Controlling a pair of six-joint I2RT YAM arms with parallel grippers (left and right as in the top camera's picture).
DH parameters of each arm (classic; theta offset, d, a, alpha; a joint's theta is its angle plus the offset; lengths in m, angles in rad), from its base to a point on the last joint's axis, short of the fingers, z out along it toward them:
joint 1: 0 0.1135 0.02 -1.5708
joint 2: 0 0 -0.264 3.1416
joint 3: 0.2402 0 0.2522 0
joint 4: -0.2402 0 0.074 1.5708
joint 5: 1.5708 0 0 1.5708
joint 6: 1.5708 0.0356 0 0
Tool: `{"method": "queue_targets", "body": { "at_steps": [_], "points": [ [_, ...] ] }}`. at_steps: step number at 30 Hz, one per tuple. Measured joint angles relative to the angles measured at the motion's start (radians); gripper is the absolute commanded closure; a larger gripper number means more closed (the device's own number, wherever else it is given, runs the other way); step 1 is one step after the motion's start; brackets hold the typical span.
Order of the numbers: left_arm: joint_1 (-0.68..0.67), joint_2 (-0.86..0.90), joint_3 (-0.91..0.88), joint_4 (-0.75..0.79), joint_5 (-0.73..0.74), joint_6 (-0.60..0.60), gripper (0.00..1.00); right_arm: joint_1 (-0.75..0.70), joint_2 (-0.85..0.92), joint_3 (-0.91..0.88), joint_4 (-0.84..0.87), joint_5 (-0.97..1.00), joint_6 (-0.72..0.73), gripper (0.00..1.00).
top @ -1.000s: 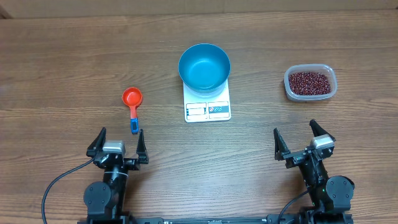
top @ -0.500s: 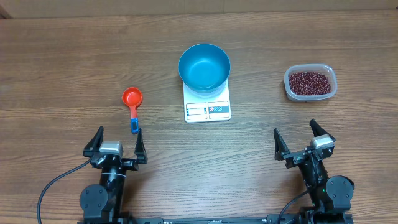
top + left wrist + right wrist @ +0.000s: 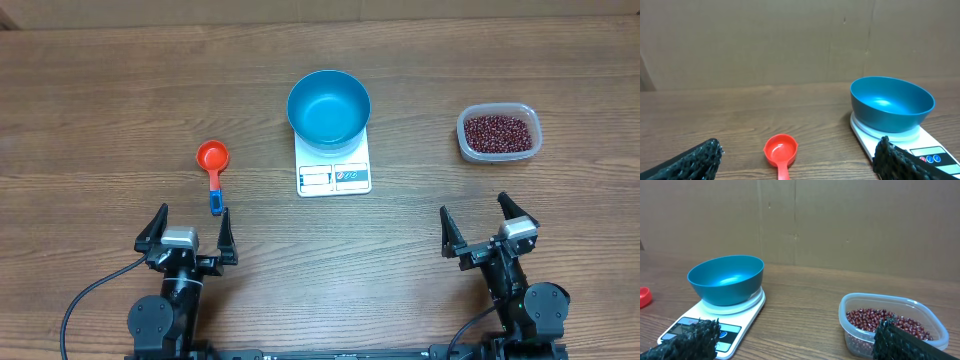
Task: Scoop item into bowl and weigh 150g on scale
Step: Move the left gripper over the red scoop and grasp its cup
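left end effector (image 3: 194,213) and right end effector (image 3: 474,205) hung with jaws apart as i watched; the bowl (image 3: 329,108) sat on the scale (image 3: 334,177), beans (image 3: 496,131) in a tub (image 3: 537,141).

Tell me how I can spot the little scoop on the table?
Start at the blue bowl sitting on the white scale in the middle of the wooden table. Look to its left, where the scoop lies alone. It is the only orange-red thing, with a blue-tipped handle.
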Motion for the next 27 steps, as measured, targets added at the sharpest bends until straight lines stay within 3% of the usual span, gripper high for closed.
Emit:
{"method": "queue_targets", "body": {
  "at_steps": [12,27],
  "points": [
    [0.0,0.054,0.052,0.0,0.016,0.0,0.0,0.0,0.0,0.0,0.0,0.0,0.0,0.0],
    [0.0,0.519,0.359,-0.057,0.109,0.0,0.0,0.0,0.0,0.0,0.0,0.0,-0.001,0.0]
  ]
}}
